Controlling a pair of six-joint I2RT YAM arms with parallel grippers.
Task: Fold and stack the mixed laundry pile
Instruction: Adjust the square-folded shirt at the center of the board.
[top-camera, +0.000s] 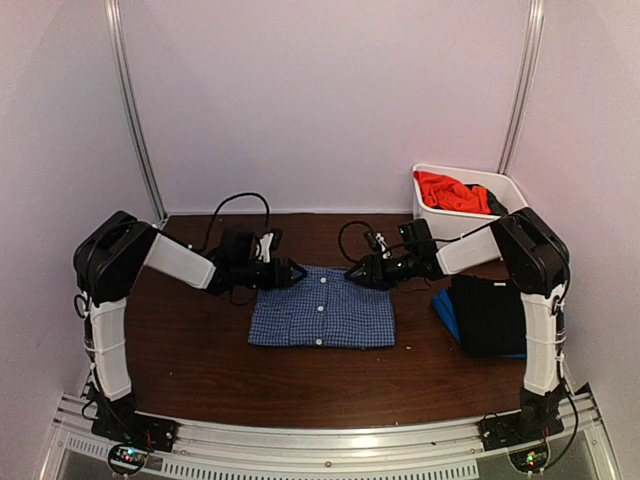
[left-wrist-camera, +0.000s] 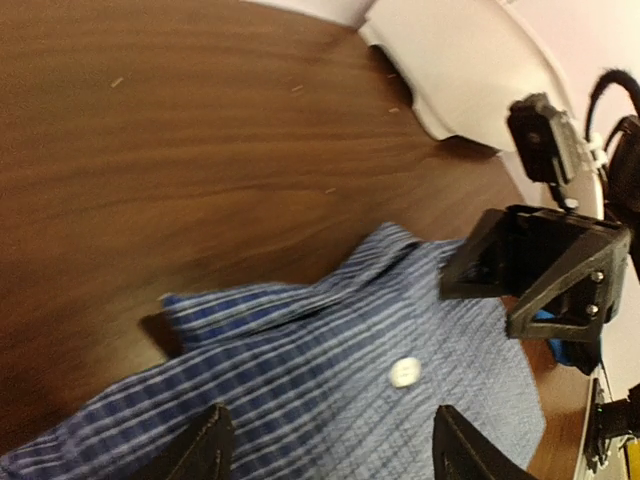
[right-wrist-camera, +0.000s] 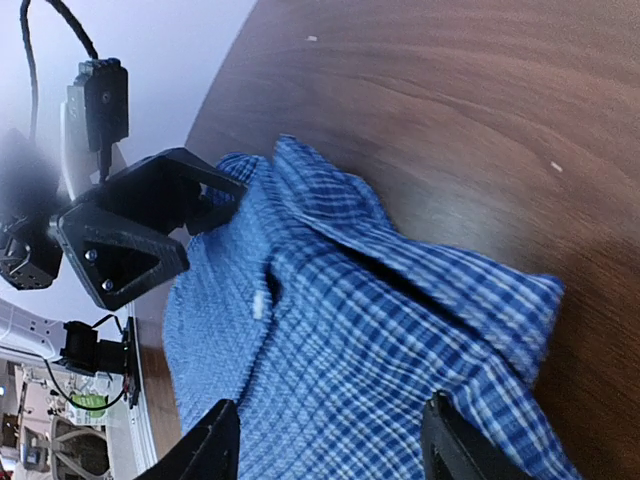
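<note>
Now: folded blue-and-white check shirt (top-camera: 322, 310) flat on surface (top-camera: 200, 340), centre of frame. Left end effector (top-camera: 297, 271) and right end effector (top-camera: 352, 275) over shirt's top edge, either side of button line. Both jaws spread wide, nothing gripped. Orange T-shirt (top-camera: 450, 192) in white tub (top-camera: 430, 215), upper right. Black piece (top-camera: 490, 315) over blue piece (top-camera: 447, 312), right.

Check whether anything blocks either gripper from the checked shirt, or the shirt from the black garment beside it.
Nothing visible does. The left gripper and right gripper sit open at the far edge of the checked shirt, only cloth beneath them. Only bare table lies between the shirt and the black garment.
</note>
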